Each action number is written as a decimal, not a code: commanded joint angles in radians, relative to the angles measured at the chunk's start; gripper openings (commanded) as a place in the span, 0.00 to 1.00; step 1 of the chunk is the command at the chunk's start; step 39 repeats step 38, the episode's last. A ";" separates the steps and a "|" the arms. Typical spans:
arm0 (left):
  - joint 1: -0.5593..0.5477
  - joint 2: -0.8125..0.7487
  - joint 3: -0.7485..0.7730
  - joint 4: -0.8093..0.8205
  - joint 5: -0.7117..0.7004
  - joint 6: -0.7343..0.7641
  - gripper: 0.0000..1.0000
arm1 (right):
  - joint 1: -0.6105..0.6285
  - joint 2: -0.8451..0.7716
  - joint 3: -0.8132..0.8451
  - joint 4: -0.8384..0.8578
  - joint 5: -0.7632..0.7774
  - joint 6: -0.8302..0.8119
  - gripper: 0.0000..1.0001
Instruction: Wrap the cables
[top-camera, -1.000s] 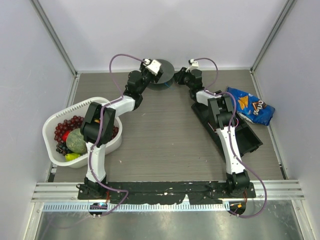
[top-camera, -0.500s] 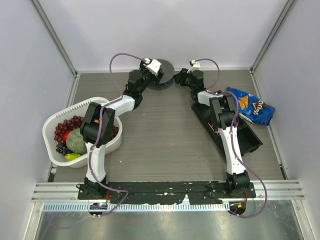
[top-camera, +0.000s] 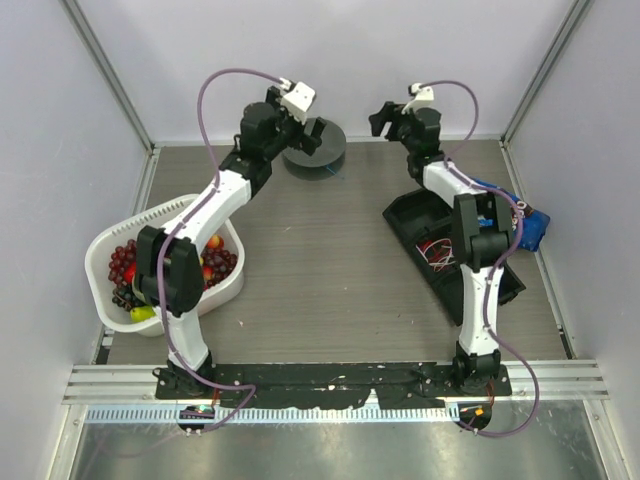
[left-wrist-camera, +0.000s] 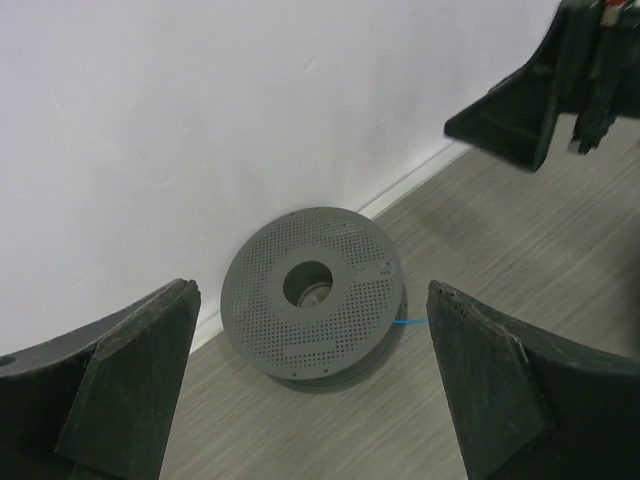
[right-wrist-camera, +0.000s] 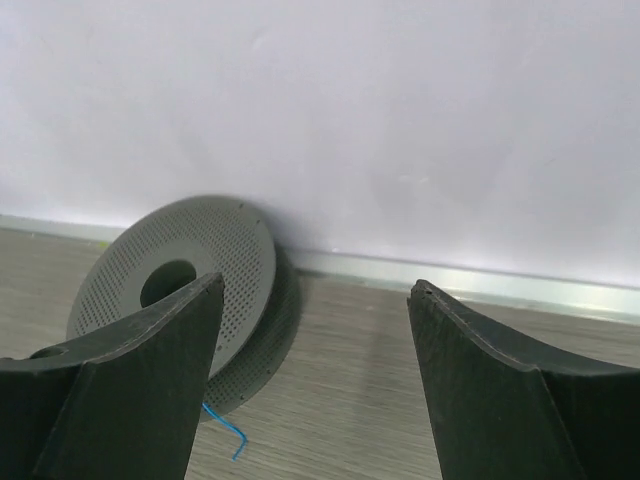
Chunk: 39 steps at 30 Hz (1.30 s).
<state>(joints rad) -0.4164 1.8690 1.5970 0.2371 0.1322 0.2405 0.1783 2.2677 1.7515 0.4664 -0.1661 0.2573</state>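
Peeking cable (left-wrist-camera: 412, 322) at spool (left-wrist-camera: 345, 270); basket (top-camera: 225, 290) L.

Dark grey spool (top-camera: 318, 155) lies flat at far edge of desk (top-camera: 320, 290), by the back wall; fleck of blue cable (top-camera: 330, 171) at its near rim. Left gripper (top-camera: 308, 132) hangs over spool's far-left side. Right gripper (top-camera: 380, 118) sits to spool's right, apart from it. White basket (top-camera: 222, 292) of fruit at left. Black tray (top-camera: 402, 215) and blue chip bag (top-camera: 532, 226) at right, bag partly behind arm.

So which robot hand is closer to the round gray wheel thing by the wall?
Left. The left gripper hangs open right at the gray spool's left edge. The right gripper is open too, but off to the spool's right, with a gap between them.
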 joint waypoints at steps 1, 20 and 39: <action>0.008 -0.068 0.209 -0.511 0.001 -0.087 1.00 | -0.039 -0.195 -0.059 -0.034 0.030 -0.124 0.80; 0.238 -0.123 0.379 -1.310 0.097 -0.296 1.00 | -0.135 -0.861 -0.335 -0.837 -0.202 -0.292 0.81; 0.238 -0.426 0.023 -1.208 -0.055 -0.282 0.99 | -0.131 -0.993 -0.549 -0.841 -0.177 -0.216 0.82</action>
